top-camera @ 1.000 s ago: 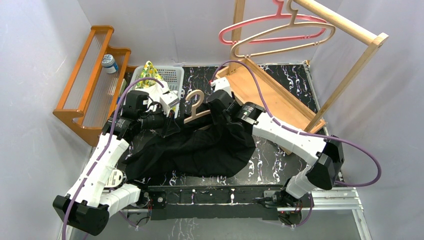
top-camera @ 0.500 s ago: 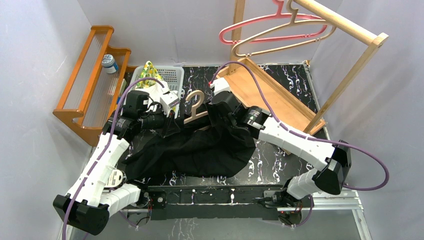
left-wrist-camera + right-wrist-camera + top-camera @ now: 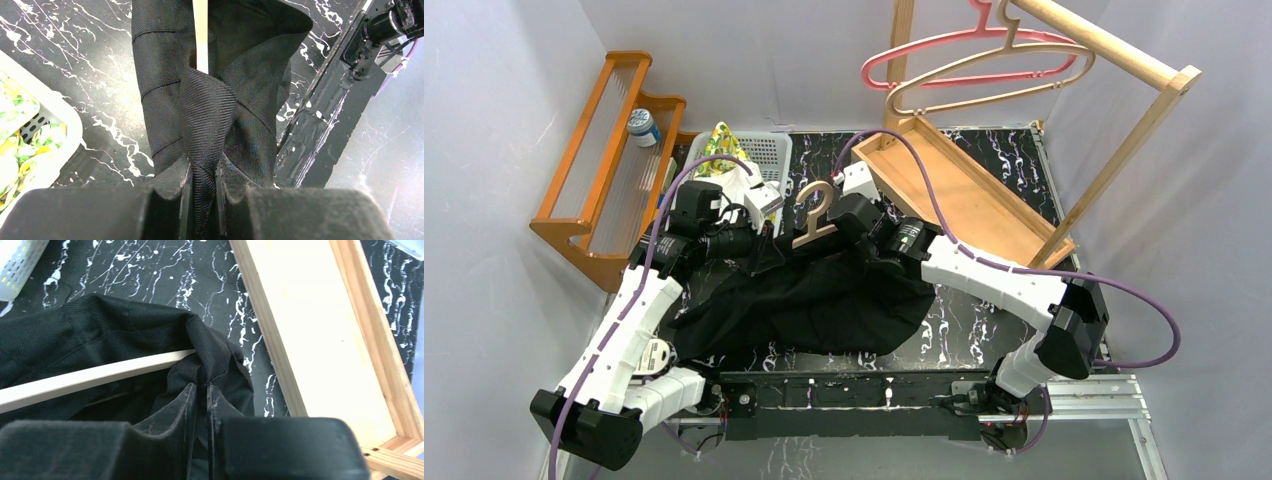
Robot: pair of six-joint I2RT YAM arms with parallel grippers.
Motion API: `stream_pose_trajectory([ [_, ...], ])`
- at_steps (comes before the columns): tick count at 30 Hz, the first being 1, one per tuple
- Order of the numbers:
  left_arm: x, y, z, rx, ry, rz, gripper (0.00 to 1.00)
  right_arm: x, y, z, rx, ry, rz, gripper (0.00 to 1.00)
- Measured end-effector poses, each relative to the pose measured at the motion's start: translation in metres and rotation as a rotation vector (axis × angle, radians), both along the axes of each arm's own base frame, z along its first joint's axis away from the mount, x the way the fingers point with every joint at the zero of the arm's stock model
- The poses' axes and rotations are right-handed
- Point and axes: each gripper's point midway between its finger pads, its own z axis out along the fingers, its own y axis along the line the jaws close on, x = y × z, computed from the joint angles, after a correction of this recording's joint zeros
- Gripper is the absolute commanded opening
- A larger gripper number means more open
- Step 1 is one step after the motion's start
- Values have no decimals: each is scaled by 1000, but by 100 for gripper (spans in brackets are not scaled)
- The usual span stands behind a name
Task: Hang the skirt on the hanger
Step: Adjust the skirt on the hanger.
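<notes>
The black skirt (image 3: 814, 305) lies bunched on the dark marbled table between both arms. The wooden hanger (image 3: 814, 212) has its hook sticking up above the cloth. Its pale arms run inside the skirt, one bar (image 3: 201, 35) in the left wrist view and another (image 3: 100, 375) in the right wrist view. My left gripper (image 3: 204, 170) is shut on a twisted fold of skirt (image 3: 210, 100) at the left end. My right gripper (image 3: 201, 390) is shut on the skirt's edge (image 3: 215, 355), just over the tip of the hanger arm. In the top view the right gripper (image 3: 849, 215) sits next to the hook and the left gripper (image 3: 769, 252) left of it.
A white basket (image 3: 769, 150) with patterned cloth (image 3: 722, 142) stands behind the left arm. An orange wooden rack (image 3: 609, 160) with a small bottle (image 3: 642, 126) is at far left. The clothes rail's wooden base tray (image 3: 969, 195) lies right of my right gripper. Pink and wooden hangers (image 3: 984, 60) hang above it.
My right gripper has stayed beside the hanger's hook, and its jaws have closed on the skirt's edge. The left arm and its grip are unchanged.
</notes>
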Motion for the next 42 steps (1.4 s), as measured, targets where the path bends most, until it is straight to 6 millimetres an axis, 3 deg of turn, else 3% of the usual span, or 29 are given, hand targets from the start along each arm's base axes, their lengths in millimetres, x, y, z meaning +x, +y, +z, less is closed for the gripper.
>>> stream_pose_trajectory([
  [3,0,0,0,0,0,0,0,2,-5,2,-9,-17,-30,1],
  [8,0,0,0,2,-4,-2,0,-2,-5,15,51,-17,-17,0],
  [12,0,0,0,2,-6,-6,0,-11,-5,51,210,-32,35,0],
  [17,-1,-1,1,-3,-9,-17,0,-15,-20,100,480,-52,58,0],
  [21,-2,-3,2,-9,-17,-35,0,-8,-29,115,661,-3,8,0],
  [27,-3,-4,4,-19,-27,-53,0,-10,-32,94,809,155,-136,1],
  [30,-2,-5,5,-22,-34,-52,0,-12,-49,74,768,179,-245,22],
  [34,0,-4,6,-19,-41,-43,0,-19,-83,31,612,192,-373,30],
  [36,1,-3,5,-12,-43,-36,0,-23,-96,20,537,196,-391,36],
  [39,3,-2,4,-7,-43,-31,0,-23,-97,25,501,176,-337,43],
  [42,4,-3,3,-4,-40,-30,0,-23,-84,45,502,159,-213,46],
])
